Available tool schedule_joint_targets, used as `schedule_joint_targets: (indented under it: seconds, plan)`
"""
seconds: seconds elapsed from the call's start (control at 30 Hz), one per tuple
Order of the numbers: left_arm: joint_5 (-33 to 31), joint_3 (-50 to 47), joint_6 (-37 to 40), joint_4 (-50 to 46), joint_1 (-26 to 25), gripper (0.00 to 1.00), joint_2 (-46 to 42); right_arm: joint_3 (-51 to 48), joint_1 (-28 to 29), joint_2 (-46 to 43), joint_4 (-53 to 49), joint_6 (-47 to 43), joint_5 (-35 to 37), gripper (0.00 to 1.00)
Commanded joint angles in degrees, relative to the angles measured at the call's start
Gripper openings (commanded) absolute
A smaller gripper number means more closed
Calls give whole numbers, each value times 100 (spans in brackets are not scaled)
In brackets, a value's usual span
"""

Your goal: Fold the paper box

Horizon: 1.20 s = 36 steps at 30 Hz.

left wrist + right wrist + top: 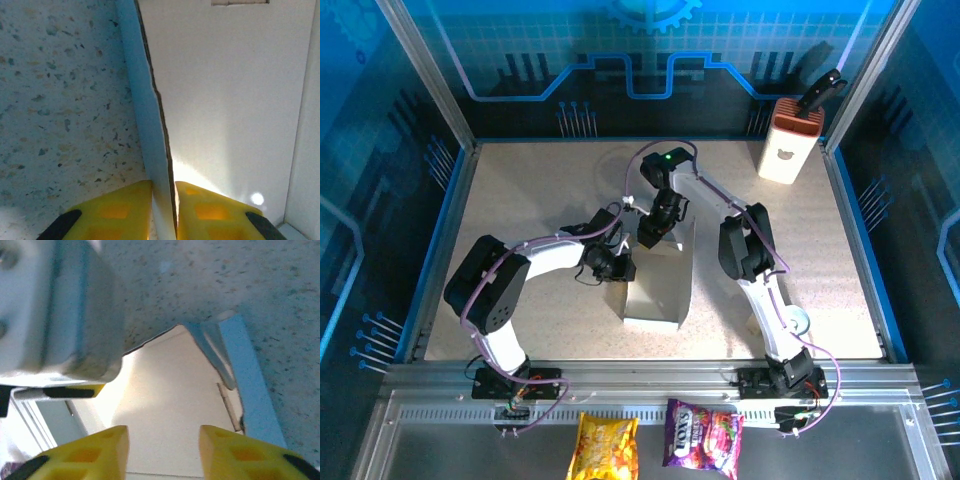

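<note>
The centre of the top view is crowded: the box (658, 290) stands there, with the left arm (535, 262) and right arm (745, 245) meeting over it. A container (787, 150) blocks the upper right corner. The table (520, 190) lies bare at upper left and along the right edge.

Speckled tabletop (520, 190), blue printed walls (500, 50), aluminium frame (650, 385)

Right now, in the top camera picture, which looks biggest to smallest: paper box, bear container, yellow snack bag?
1. paper box
2. bear container and yellow snack bag: about alike, and the bag is cut off at the edge, so unranked.
</note>
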Motion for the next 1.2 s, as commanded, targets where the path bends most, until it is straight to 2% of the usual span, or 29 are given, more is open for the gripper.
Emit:
schedule_joint_targets:
  seconds: [0.0, 0.03, 0.2, 0.47, 0.57, 0.73, 0.87, 1.03, 1.17]
  plan:
    - [33, -58, -120, 18, -47, 19, 59, 203, -78, -69, 191, 185, 310, 43]
    - [32, -57, -124, 13, -47, 19, 59, 193, -45, -98, 234, 133, 456, 46]
    - [28, -58, -135, 31, -47, 20, 23, 19, 105, -173, 297, -54, 923, 48]
    - [33, -69, -142, 32, -47, 21, -14, -975, 393, -506, 1229, -319, 1999, 50]
    - [24, -76, -165, 31, -47, 21, -56, -1193, 446, -661, 1474, -402, 2172, 44]
    - [-101, -102, -253, -8, -36, 23, -377, -1500, 499, -874, 1798, -467, 2389, 23]
    - [-347, -53, -287, -198, -30, 27, -902, -1949, 517, -1275, 2257, -452, 2535, 13]
    - [-693, 74, -317, -544, 116, 35, -1704, -2565, 508, -1895, 2975, -191, 2263, 8]
    - [-822, 124, -333, -772, 478, 40, -2412, -3227, 508, -2439, 3904, 184, 1803, 6]
